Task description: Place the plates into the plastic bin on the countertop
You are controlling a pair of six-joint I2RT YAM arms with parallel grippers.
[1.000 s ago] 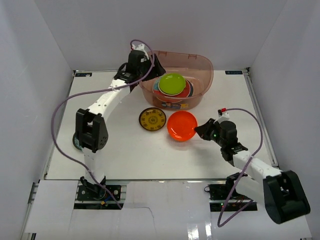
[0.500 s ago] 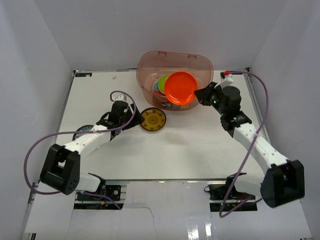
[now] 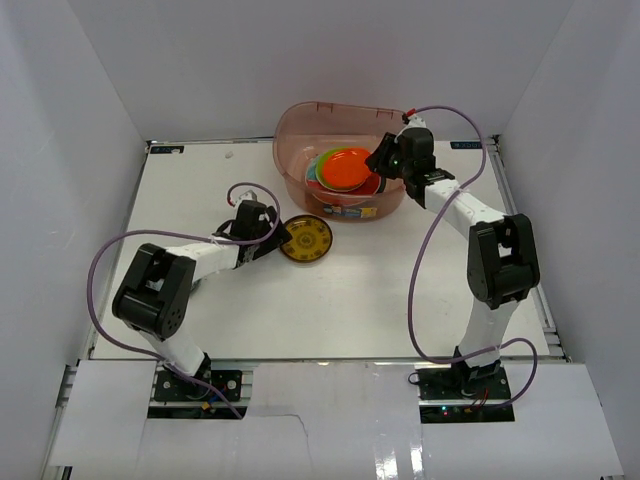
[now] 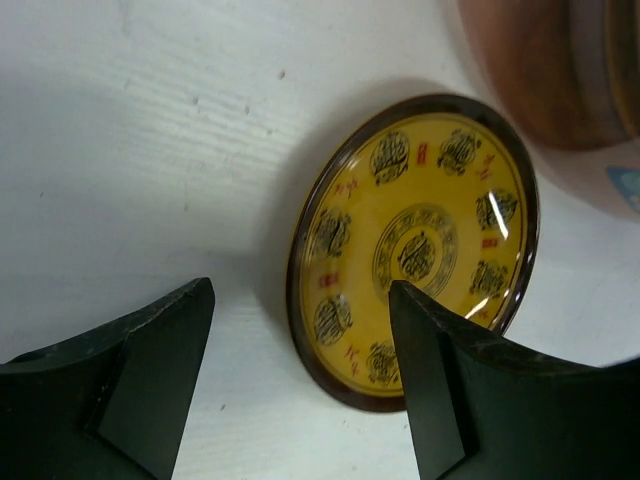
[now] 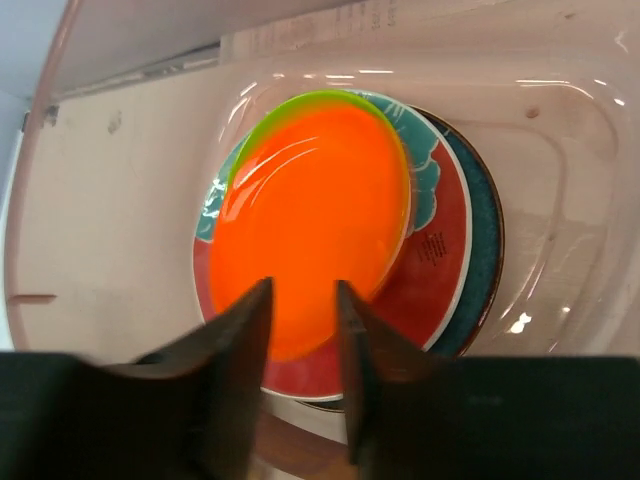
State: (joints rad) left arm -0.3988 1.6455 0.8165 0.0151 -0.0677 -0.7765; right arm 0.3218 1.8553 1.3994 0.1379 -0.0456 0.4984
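While the left pincer (image 4: 300, 385) gapes wide beside the brown-gold plate (image 3: 306, 239) at frame centre, the right pincer (image 5: 302, 345) — fingers narrowly parted — hovers over the orange plate (image 5: 315, 215).

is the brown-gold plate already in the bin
No, the brown-gold plate lies flat on the countertop in front of the plastic bin, with the left pincer open beside it.

white arms (image 3: 205, 258), black joints, purple cables (image 3: 437, 254), black tool fingers (image 4: 150, 372).
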